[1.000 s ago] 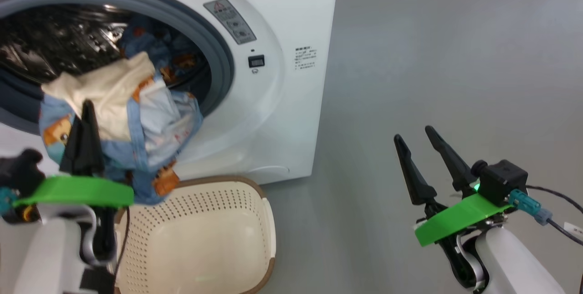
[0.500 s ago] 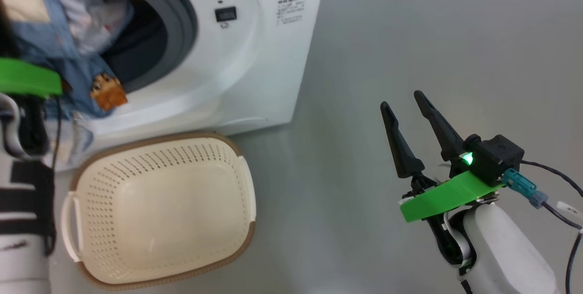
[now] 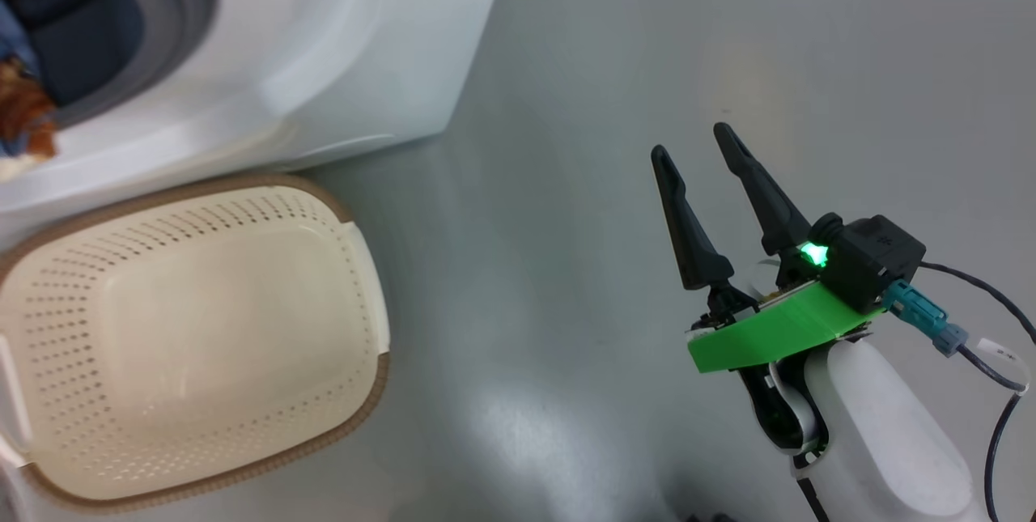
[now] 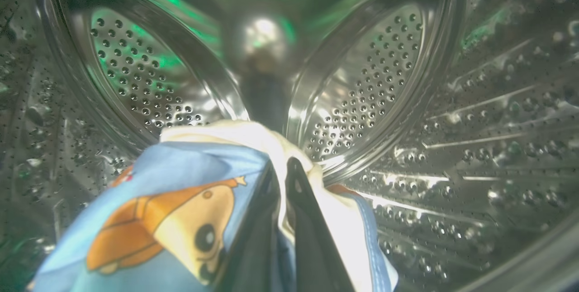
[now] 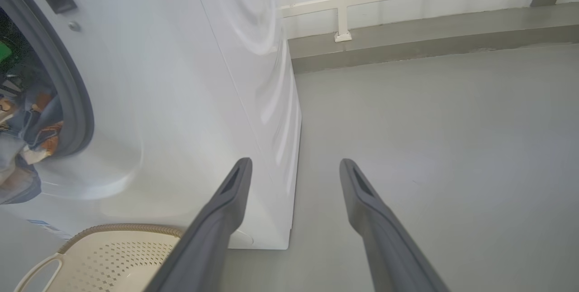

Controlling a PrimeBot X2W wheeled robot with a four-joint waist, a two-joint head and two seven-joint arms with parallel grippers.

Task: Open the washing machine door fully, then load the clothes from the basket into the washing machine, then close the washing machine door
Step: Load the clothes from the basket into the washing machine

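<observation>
clothes (image 4: 181, 201) sat pinched in my left gripper (image 4: 282, 176) — fingers closed tight on blue printed piece and cream cloth, bundle deep inside steel drum (image 4: 371, 79) of washing machine (image 3: 324, 61). my right gripper (image 3: 690, 140) hung spread wide, holding nothing, over floor (image 3: 566, 182). basket (image 3: 340, 279) showed bare bottom. best release, i judged: let go low and far back, then withdraw straight — no fabric trailing over grey gasket (image 3: 194, 4), so door could shut clean later.
</observation>
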